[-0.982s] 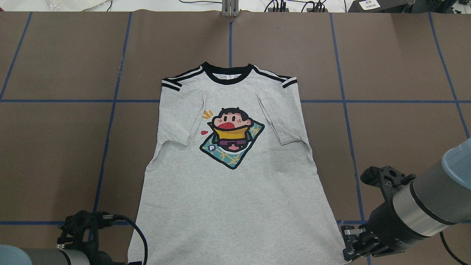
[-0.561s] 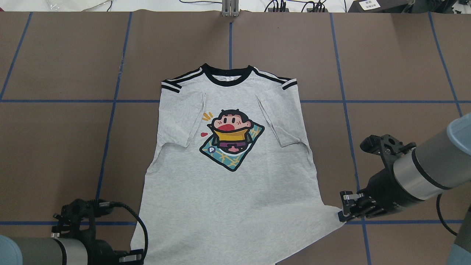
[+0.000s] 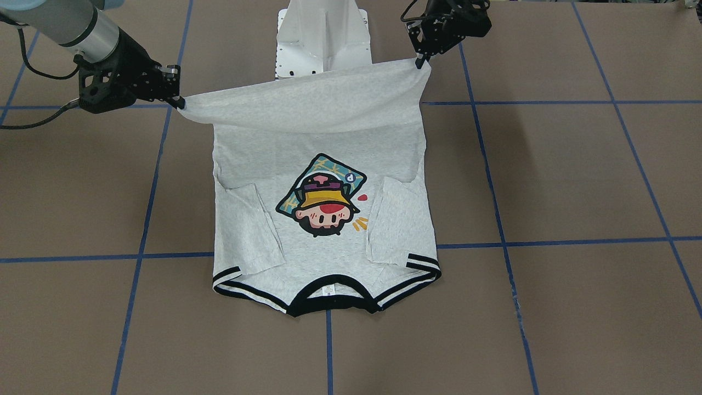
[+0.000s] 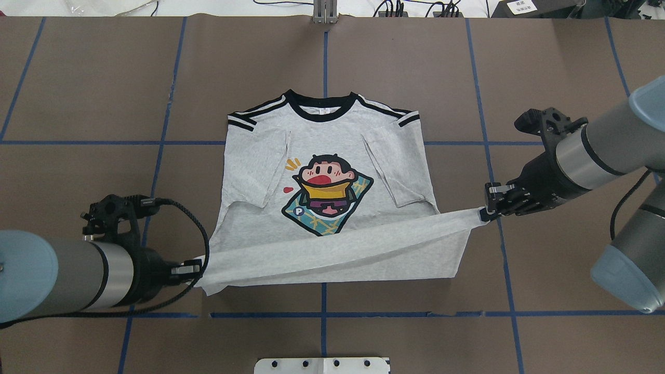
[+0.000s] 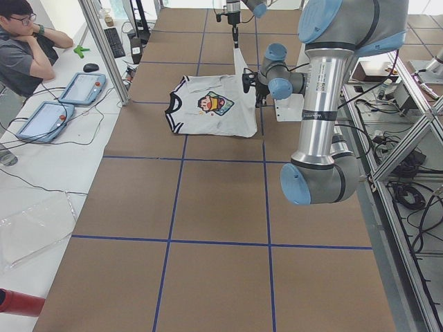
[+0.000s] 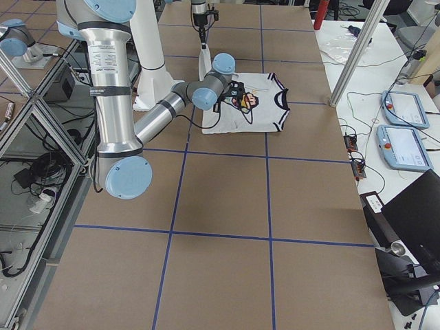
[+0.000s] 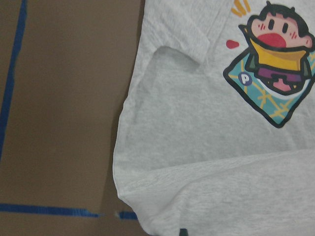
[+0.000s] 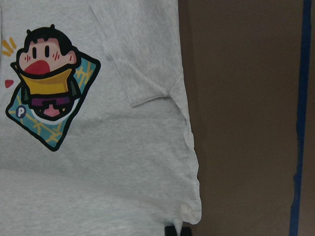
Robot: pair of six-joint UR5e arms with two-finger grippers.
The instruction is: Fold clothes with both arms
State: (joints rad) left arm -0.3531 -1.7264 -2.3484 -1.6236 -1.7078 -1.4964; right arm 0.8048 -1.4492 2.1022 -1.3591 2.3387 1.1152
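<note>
The grey T-shirt (image 4: 260,223) lies face up on the brown table, black collar (image 4: 322,111) at the far side, both sleeves folded inward, and the cartoon print (image 4: 327,195) showing. My left gripper (image 4: 196,270) is shut on the near-left hem corner. My right gripper (image 4: 486,210) is shut on the near-right hem corner. The hem hangs stretched between them above the shirt's lower part. In the front-facing view the lifted hem (image 3: 307,99) spans from the right gripper (image 3: 178,101) to the left gripper (image 3: 421,61). Both wrist views look down on the shirt (image 7: 197,147) (image 8: 123,162).
The white pedestal base (image 4: 322,365) stands at the near edge behind the shirt. Blue tape lines (image 4: 161,143) grid the brown table. A metal post (image 4: 324,13) stands at the far edge. An operator (image 5: 28,48) sits beside the table with tablets (image 5: 79,86).
Both grippers, shut on the hem corners, have moved away from the near edge toward the collar. The hem now stretches over the shirt's lower part.
</note>
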